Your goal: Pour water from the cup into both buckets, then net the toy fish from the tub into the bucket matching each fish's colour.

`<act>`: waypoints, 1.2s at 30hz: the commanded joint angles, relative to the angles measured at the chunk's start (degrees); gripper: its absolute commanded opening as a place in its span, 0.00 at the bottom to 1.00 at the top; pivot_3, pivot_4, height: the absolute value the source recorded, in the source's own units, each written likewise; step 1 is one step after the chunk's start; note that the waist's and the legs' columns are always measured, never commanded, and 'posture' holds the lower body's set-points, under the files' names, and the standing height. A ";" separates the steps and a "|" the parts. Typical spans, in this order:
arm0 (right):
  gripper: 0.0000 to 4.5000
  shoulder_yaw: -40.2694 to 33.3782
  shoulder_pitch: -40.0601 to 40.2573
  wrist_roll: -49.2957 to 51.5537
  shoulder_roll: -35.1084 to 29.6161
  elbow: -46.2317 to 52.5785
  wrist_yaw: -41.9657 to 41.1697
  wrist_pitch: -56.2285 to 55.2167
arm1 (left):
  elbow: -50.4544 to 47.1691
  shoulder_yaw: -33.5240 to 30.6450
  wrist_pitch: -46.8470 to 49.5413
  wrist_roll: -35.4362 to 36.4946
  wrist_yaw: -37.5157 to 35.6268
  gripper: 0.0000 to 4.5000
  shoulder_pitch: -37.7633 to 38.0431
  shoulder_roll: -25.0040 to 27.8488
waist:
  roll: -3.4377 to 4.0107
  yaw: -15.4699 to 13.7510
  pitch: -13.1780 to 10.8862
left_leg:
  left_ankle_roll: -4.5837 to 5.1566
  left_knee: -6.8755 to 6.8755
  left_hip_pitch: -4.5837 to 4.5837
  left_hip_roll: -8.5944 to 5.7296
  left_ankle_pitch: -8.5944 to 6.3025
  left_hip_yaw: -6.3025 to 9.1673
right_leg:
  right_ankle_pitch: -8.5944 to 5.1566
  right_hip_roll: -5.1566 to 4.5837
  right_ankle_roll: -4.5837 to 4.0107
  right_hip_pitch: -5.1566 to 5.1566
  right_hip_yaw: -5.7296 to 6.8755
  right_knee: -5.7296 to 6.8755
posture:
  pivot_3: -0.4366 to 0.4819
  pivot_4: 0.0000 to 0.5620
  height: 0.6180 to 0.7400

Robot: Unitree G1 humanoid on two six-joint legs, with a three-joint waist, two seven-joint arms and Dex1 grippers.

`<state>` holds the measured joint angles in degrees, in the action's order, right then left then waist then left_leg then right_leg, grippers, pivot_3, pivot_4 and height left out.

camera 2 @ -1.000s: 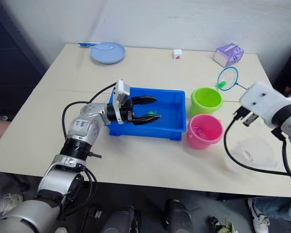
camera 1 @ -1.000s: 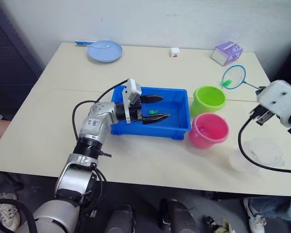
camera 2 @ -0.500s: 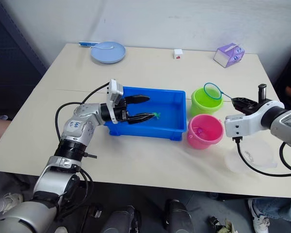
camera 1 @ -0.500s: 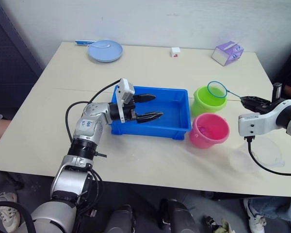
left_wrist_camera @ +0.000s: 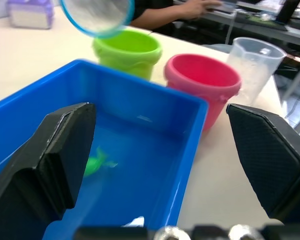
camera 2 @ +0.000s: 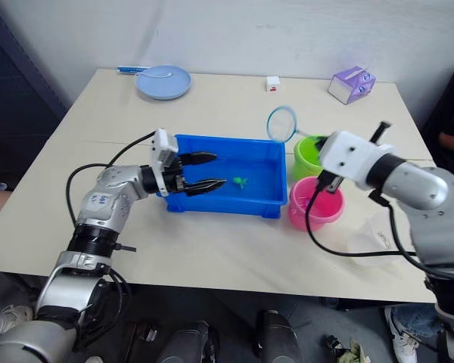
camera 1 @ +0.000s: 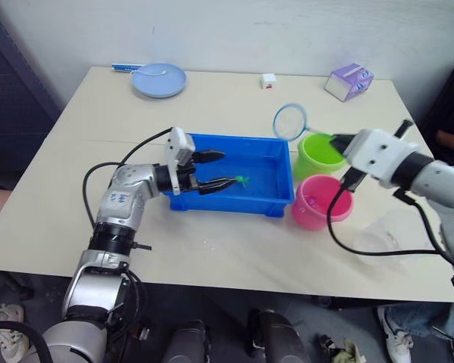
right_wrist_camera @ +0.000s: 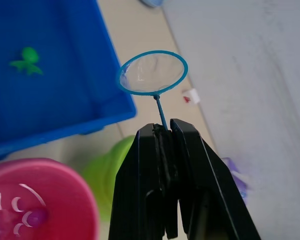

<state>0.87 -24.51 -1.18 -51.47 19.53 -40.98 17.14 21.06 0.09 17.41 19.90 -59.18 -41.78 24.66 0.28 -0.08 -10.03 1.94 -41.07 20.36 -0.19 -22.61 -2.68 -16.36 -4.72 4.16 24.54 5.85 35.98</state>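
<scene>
Left gripper (camera 1: 212, 171) hovers over the tub's (camera 1: 280, 204) 9 o'clock rim, fingers spread wide and holding nothing. One green toy fish (camera 1: 240, 181) lies in the tub toward its 3 o'clock end, just beyond the fingertips. Net (camera 1: 289, 122) hovers over the table just off the tub's 1 o'clock corner, hoop empty, handle clamped in the closed right gripper (right_wrist_camera: 162, 134), probably lining up the next scoop. Green bucket (camera 1: 318, 153) at 3 o'clock of the tub, pink bucket (camera 1: 318, 204) just beside it at 4 o'clock, holding water and a pink fish. Cup (camera 1: 390, 234) stands further right, set aside.
</scene>
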 commanded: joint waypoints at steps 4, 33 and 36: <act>0.17 7.21 -3.70 -5.46 2.21 -4.87 -1.01 -5.10 | -12.17 -3.34 5.36 1.77 2.34 1.00 6.17 4.82 | 0.00 0.04 0.00 | 0.00 -0.03 0.05 -0.07 0.00 0.07 | 0.00 -0.11 0.00 0.00 0.06 0.00 | 0.48 0.27 1.00; 0.17 -4.40 -0.64 17.68 18.63 1.07 -3.37 24.92 | -17.01 -4.13 8.07 4.14 5.96 1.00 8.02 4.89 | 0.00 -0.04 0.00 | 0.00 -0.03 0.05 -0.09 0.00 0.18 | 0.00 -0.13 0.00 -0.02 0.12 0.01 | 0.48 0.27 1.00; 0.17 -8.18 -0.65 20.90 18.44 4.28 -1.18 29.07 | -15.10 -4.17 8.61 5.47 4.98 1.00 5.62 3.62 | 0.00 0.01 0.00 | 0.00 -0.02 0.06 -0.10 0.00 0.18 | 0.00 -0.13 0.00 -0.02 0.12 0.00 | 0.48 0.27 1.00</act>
<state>-3.98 -25.02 17.18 -32.79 20.07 -43.45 44.39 5.81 -3.39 26.26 23.65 -53.34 -34.51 28.80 0.28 -0.07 -10.02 1.94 -41.08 20.42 -0.29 -22.61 -2.50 -16.36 -4.85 4.16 24.53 5.98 35.98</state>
